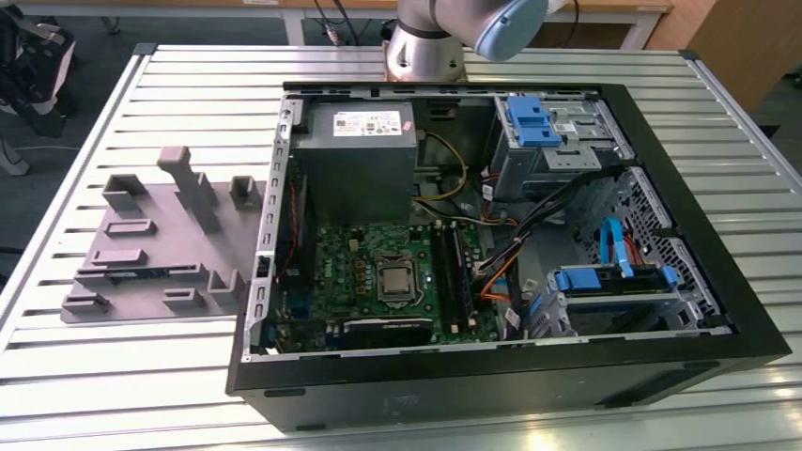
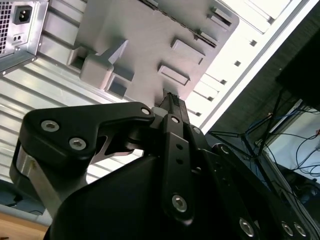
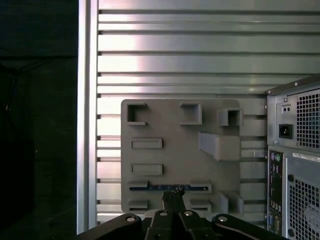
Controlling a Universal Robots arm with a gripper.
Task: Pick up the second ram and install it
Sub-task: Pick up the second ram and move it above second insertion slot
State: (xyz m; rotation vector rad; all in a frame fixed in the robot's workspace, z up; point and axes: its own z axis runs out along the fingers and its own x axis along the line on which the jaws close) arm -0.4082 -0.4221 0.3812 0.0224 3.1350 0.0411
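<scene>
Ram (image 3: 145, 187) in tray (image 3: 170, 125), beside case (image 3: 295, 150)

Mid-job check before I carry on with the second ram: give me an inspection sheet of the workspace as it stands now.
Surface: slatted metal table, carrying the tray and the open case.
Job's things: ram stands on edge in a slot of the grey tray, not yet picked up. The motherboard lies in the case, on the exterior view's right of the tray.
Clutter: nothing seen.
Grippers: end effector shut, nothing in it, above the tray and in line with the ram.
Cables: black bundle and blue lead inside the case, apart from the tray.
Surroundings: loose wires beyond the table's edge in the second wrist view.
</scene>
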